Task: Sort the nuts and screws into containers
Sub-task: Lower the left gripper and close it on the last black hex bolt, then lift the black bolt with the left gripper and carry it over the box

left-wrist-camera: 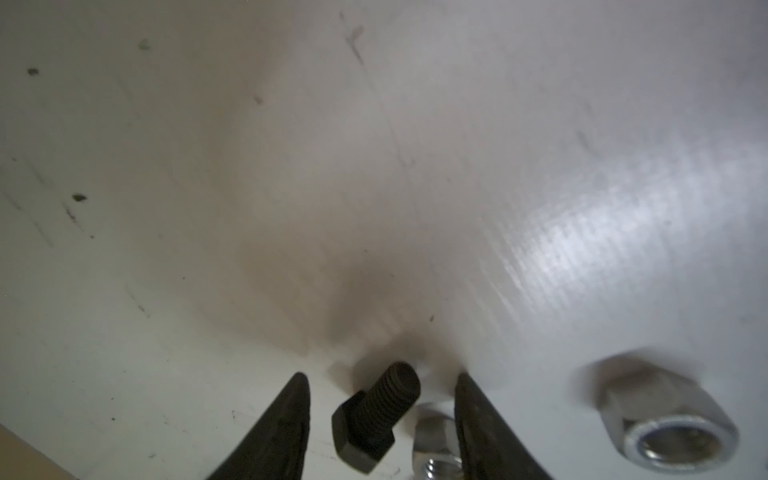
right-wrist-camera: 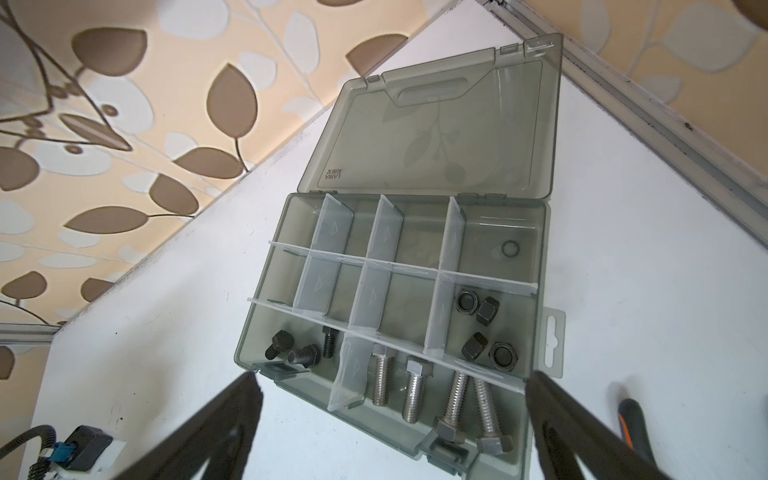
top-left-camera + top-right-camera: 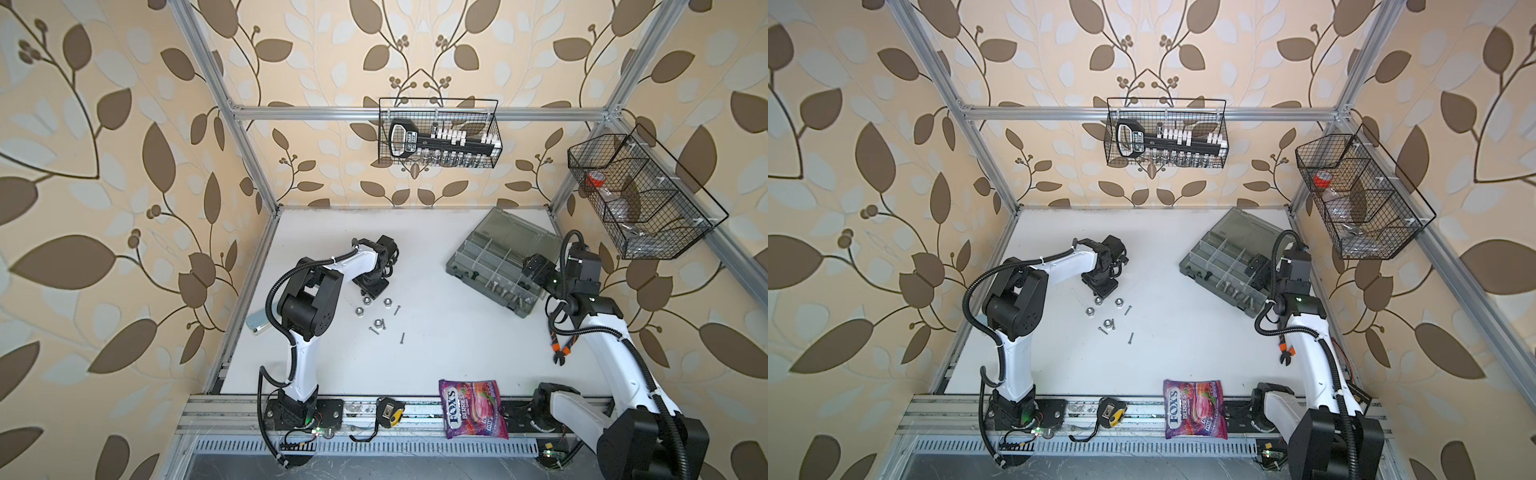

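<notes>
Black left gripper (image 1: 381,376) points down, jaws parted astride a black screw (image 1: 374,415); right gripper (image 2: 392,376) gapes wide.

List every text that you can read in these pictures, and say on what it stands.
"FOX'S BERRIES": purple candy bag.
Small logo on the organizer lid: upside down, not clearly readable.
Label on the black holder in the wire basket: too small.

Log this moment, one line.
left gripper: open, straddling black screw on table, not gripped | right gripper: open, at organizer box | loose: silver nuts, thin screws
</notes>
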`<state>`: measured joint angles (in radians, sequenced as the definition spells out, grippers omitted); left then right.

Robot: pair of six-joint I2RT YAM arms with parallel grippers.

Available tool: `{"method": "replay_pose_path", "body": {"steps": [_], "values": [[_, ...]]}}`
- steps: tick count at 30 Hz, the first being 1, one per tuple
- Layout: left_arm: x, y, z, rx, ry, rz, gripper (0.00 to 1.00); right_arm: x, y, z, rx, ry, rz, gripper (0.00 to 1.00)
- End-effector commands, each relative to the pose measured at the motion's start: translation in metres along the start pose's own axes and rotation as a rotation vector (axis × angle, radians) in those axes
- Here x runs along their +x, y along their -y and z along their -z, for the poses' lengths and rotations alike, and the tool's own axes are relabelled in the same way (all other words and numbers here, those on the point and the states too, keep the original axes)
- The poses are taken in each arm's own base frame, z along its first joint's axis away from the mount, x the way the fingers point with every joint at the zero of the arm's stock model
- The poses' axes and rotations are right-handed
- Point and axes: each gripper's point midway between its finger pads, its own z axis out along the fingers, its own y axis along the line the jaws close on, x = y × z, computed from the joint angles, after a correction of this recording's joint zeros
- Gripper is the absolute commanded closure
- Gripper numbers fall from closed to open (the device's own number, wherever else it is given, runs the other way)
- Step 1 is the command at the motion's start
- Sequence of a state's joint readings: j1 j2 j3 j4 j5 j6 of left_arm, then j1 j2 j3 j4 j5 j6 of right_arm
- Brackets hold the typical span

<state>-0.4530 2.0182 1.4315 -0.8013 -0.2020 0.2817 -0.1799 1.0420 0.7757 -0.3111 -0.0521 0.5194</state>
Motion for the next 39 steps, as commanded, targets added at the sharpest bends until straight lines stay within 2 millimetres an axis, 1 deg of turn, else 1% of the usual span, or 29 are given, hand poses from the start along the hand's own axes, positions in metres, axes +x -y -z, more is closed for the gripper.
{"method": "replay_pose_path", "body": {"steps": [1, 4, 7, 8, 11, 14, 17, 18, 20, 24, 28, 31, 34, 39], "values": [[0.005, -0.008, -0.003, -0.015, -0.018, -0.002, 0.45, -0.010, -0.001, 0.007, 0.009, 0.031, 0.007, 0.00], [0.004, -0.011, -0.006, -0.015, -0.021, 0.010, 0.50, -0.010, 0.000, 0.007, 0.011, 0.031, 0.005, 0.00], [0.006, -0.016, -0.009, -0.007, -0.029, 0.029, 0.53, -0.010, -0.001, 0.007, 0.008, 0.031, 0.003, 0.01], [0.007, -0.018, -0.010, -0.004, -0.030, 0.037, 0.56, -0.010, -0.001, 0.007, 0.008, 0.031, 0.004, 0.00], [0.008, -0.022, -0.011, 0.012, -0.027, 0.061, 0.57, -0.011, -0.001, 0.007, 0.011, 0.032, 0.003, 0.00], [0.009, -0.021, -0.013, 0.036, -0.027, 0.073, 0.62, -0.010, -0.001, 0.007, 0.011, 0.030, 0.004, 0.00], [0.012, -0.018, -0.016, 0.065, -0.039, 0.086, 0.64, -0.011, -0.001, 0.007, 0.011, 0.032, 0.002, 0.00], [0.013, -0.017, -0.018, 0.074, -0.046, 0.091, 0.68, -0.011, -0.001, 0.008, 0.011, 0.033, 0.003, 0.00], [0.017, -0.015, -0.020, 0.098, -0.059, 0.100, 0.69, -0.012, 0.000, 0.008, 0.017, 0.037, 0.002, 0.01], [0.022, -0.012, -0.023, 0.131, -0.087, 0.113, 0.80, -0.014, 0.001, 0.009, 0.022, 0.042, 0.003, 0.00], [0.023, -0.010, -0.023, 0.147, -0.095, 0.120, 0.91, -0.015, 0.000, 0.010, 0.024, 0.044, 0.006, 0.00], [0.019, -0.010, -0.018, 0.155, -0.075, 0.128, 0.94, -0.014, 0.001, 0.011, 0.027, 0.045, 0.007, 0.00], [0.013, -0.013, -0.006, 0.155, -0.042, 0.137, 0.96, -0.014, 0.001, 0.011, 0.027, 0.044, 0.007, 0.00], [-0.005, -0.016, 0.028, 0.176, 0.073, 0.154, 0.98, -0.013, 0.001, 0.011, 0.025, 0.043, 0.005, 0.00]]}}
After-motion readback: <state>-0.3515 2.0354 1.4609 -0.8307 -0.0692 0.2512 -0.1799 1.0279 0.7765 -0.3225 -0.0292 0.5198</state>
